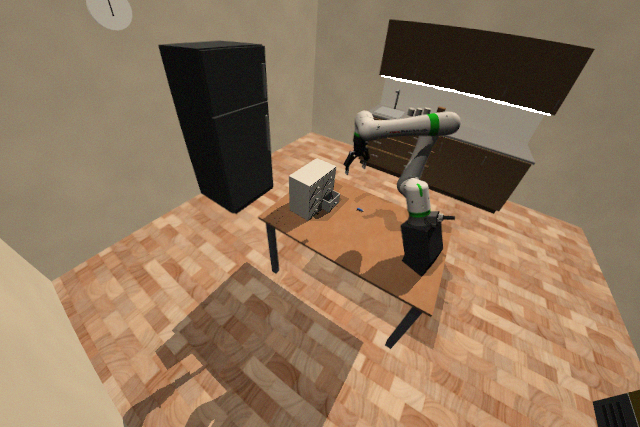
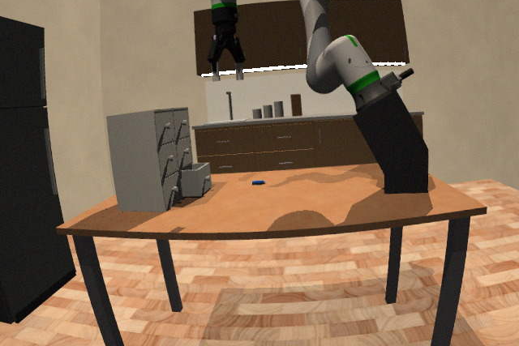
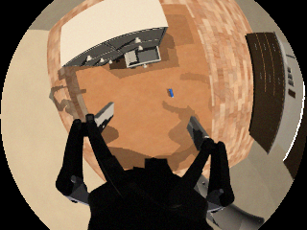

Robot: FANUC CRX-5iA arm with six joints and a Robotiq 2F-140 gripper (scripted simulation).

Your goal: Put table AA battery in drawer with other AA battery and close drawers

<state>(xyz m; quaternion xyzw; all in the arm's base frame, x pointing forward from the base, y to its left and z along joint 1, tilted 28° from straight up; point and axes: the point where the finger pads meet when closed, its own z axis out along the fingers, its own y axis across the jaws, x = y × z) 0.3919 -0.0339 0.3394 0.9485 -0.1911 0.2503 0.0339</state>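
Note:
A blue AA battery (image 1: 359,209) (image 2: 258,181) (image 3: 171,93) lies on its side on the table, in front of the small chest. The grey chest (image 1: 299,196) (image 2: 136,162) (image 3: 112,21) stands upright with two columns of drawers. One bottom drawer (image 2: 195,183) (image 3: 150,62), in the column farther from the exterior camera, is pulled out and looks level. The other drawers look pushed in. No battery can be made out in the open drawer; the shut drawers' contents are hidden. My gripper (image 1: 355,169) (image 2: 227,79) (image 3: 152,115) is open and empty, pointing down high above the table.
The wooden table (image 1: 330,236) (image 2: 234,212) (image 3: 129,91) carries the chest at one end and the robot's black base (image 1: 421,246) (image 2: 402,153) at the other. The chest's pushed-in drawers have protruding handles. A black fridge (image 1: 232,127) (image 2: 23,166) and kitchen cabinets (image 2: 251,145) stand beyond the table.

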